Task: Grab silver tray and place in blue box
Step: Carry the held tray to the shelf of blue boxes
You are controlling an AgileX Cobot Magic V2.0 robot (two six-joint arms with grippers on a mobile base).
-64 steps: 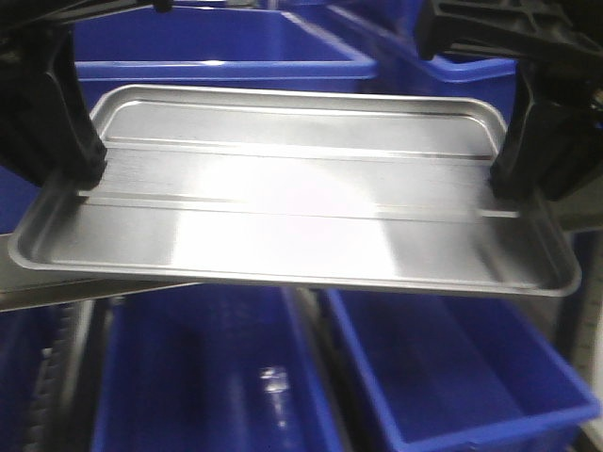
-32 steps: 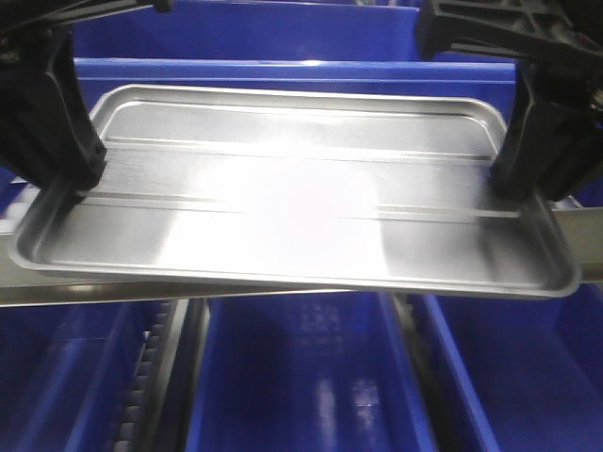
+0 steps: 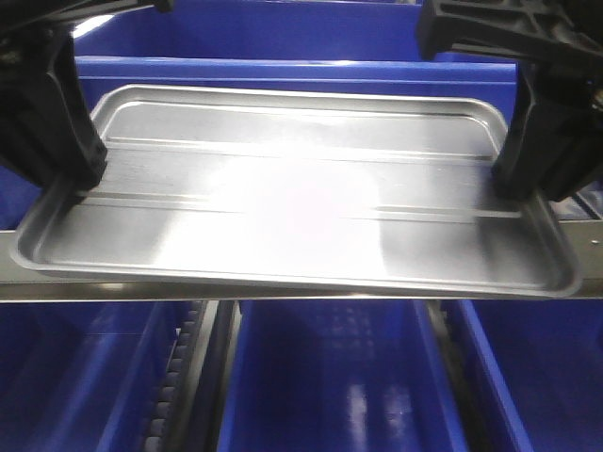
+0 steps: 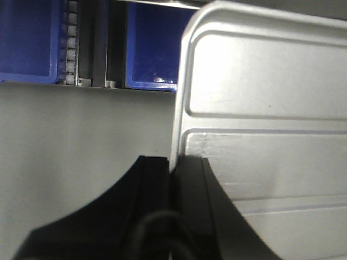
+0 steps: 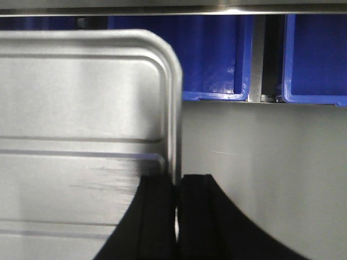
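Note:
The silver tray hangs level in the air, held by its two short ends. My left gripper is shut on its left rim, which the left wrist view shows pinched between the black fingers of the left gripper. My right gripper is shut on the right rim, and the right wrist view shows the right gripper clamping that edge of the silver tray. A blue box lies open below the tray's front edge; another blue box stands behind it.
More blue crates flank the one below, parted by dark roller rails. A metal rail runs across under the tray. In the wrist views a grey surface lies below the tray, with blue crates beyond its edge.
The tray and both grippers keep their places in the view. The crates and rails below have slid right, and the metal rail now runs level across the frame.

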